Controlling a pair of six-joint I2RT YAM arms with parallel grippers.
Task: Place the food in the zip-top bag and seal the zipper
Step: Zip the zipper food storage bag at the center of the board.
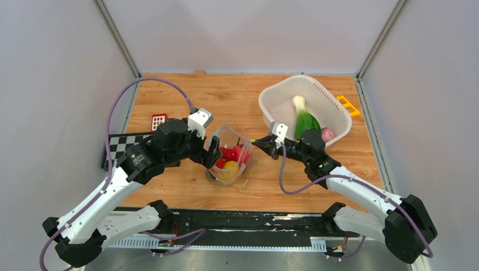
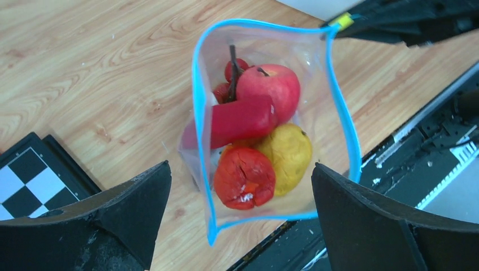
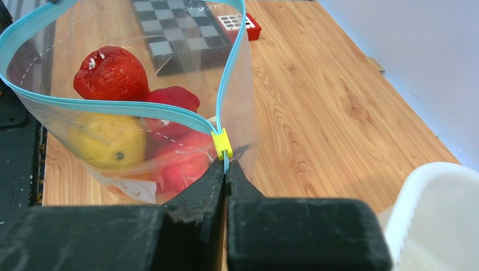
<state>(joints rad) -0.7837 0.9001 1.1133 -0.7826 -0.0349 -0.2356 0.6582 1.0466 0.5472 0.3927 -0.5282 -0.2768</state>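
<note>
The clear zip-top bag (image 1: 233, 133) stands on the wooden table with its mouth wide open. Its teal zipper (image 2: 195, 84) runs round the rim, with a yellow slider (image 3: 222, 143) at one end. Inside lie a red apple (image 2: 270, 89), a yellow lemon (image 2: 287, 151), a wrinkled red fruit (image 2: 244, 178), a long red piece (image 2: 240, 120) and a red grape bunch (image 2: 233, 69) with a dark stem. My right gripper (image 3: 226, 167) is shut on the zipper's end just behind the slider. My left gripper (image 2: 240, 169) is open, its fingers either side of the bag's opposite corner and above it.
A white plastic basket (image 1: 282, 93) at the back right holds a green leafy vegetable (image 1: 305, 120) and a pink onion (image 1: 327, 134). A yellow piece (image 1: 348, 105) lies to the right of it. A checkerboard (image 1: 121, 142) and a small red block (image 1: 159, 120) lie at the left.
</note>
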